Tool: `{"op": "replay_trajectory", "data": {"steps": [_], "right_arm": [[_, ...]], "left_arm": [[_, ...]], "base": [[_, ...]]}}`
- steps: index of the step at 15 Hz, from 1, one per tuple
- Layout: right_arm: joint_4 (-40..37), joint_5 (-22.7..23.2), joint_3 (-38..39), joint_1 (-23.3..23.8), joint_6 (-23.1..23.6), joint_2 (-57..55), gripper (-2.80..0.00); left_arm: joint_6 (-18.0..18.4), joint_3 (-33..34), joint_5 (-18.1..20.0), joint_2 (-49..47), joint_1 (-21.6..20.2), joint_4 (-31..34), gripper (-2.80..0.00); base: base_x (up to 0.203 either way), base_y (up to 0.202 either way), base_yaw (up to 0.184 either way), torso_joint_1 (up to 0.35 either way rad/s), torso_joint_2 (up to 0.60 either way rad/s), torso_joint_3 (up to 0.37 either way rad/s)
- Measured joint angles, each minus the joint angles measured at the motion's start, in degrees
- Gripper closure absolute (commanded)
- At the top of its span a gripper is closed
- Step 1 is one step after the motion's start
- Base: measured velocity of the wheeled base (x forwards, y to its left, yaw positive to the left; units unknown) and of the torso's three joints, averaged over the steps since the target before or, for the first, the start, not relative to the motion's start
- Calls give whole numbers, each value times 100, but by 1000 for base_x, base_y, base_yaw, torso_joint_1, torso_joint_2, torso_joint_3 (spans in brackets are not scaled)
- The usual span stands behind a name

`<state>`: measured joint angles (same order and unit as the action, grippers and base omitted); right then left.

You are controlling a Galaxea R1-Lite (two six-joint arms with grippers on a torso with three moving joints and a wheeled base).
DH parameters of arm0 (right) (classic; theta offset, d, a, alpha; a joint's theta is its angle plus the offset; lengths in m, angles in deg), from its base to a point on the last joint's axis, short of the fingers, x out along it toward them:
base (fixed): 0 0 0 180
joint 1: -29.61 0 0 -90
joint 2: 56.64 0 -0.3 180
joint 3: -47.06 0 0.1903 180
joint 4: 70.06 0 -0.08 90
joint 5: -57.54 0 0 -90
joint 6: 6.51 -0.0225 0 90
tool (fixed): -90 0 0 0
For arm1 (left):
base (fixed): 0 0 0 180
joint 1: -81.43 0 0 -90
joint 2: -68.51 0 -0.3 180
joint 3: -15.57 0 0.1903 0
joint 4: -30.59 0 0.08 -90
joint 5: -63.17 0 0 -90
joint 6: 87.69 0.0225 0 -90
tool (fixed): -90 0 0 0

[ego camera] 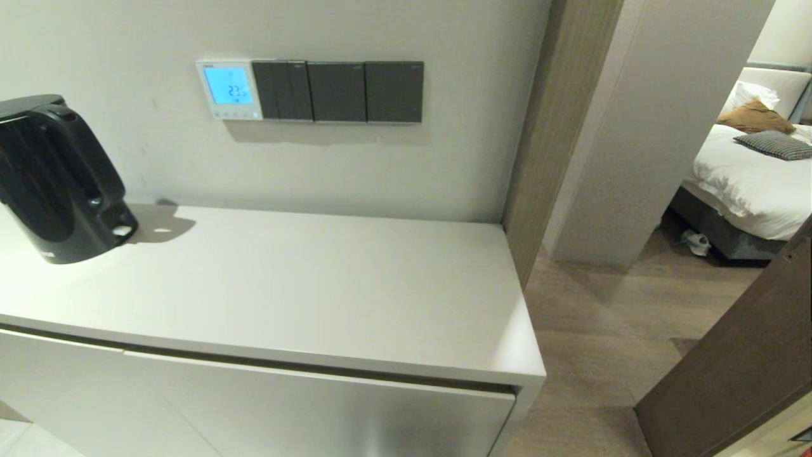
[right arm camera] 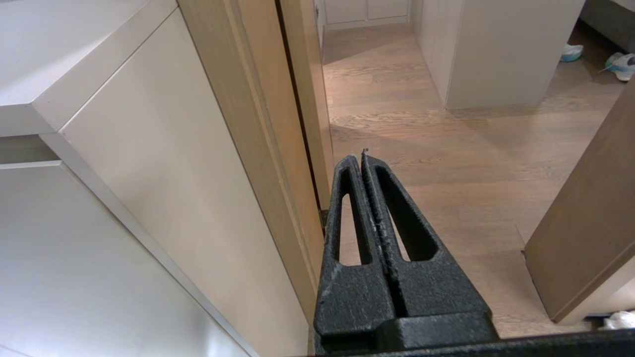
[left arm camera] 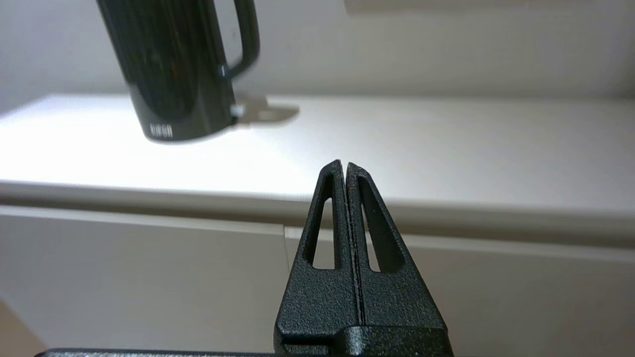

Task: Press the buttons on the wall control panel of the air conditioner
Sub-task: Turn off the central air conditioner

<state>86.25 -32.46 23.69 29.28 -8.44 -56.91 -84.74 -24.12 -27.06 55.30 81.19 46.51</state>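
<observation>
White cabinet (ego camera: 273,285), AC panel (ego camera: 228,89) on wall, L gripper (left arm camera: 345,166) & R gripper (right arm camera: 363,157) closed, empty.

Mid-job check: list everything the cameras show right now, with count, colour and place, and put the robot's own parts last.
AC control panel: 1, white with lit blue screen, on the wall above the cabinet, at the left end of the switch row.
Switch plates: 3, dark grey, on the wall, in a row right of the panel.
Kettle: 1, black, on the cabinet top at its left end.
Cabinet: 1, white, against the wall.
Bed: 1, white linen, in the room beyond the doorway on the right.
Pillows: 3, white, brown and checked, on the bed.
Left gripper: 1, black, shut, low in front of the cabinet edge, out of the head view.
Right gripper: 1, black, shut, beside the cabinet's right end above the wood floor.
</observation>
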Motion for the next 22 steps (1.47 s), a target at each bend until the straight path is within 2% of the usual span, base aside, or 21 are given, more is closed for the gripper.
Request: {"op": "replay_trajectory", "data": {"steps": [3,7,10,16,22], "right_arm": [[0,0,0,0,0,0,0],[0,0,0,0,1,0,0],[0,0,0,0,0,0,0],[0,0,0,0,0,0,0],[0,2,0,0,0,0,0]], "left_arm": [[-11,-490,15,-1058,2,-774,0],[-44,-1138,54,-2470,74,-1450,0],[-113,-1606,-17,-3466,584,-1829,0],[-124,-2741,-868,-5107,1916,-1909,0],[-100,-3965,-972,-6558,2114,-2065,0]], "base": [[0,0,0,0,0,0],[0,0,0,0,0,0],[0,0,0,0,0,0],[0,0,0,0,0,0],[0,0,0,0,0,0]]}}
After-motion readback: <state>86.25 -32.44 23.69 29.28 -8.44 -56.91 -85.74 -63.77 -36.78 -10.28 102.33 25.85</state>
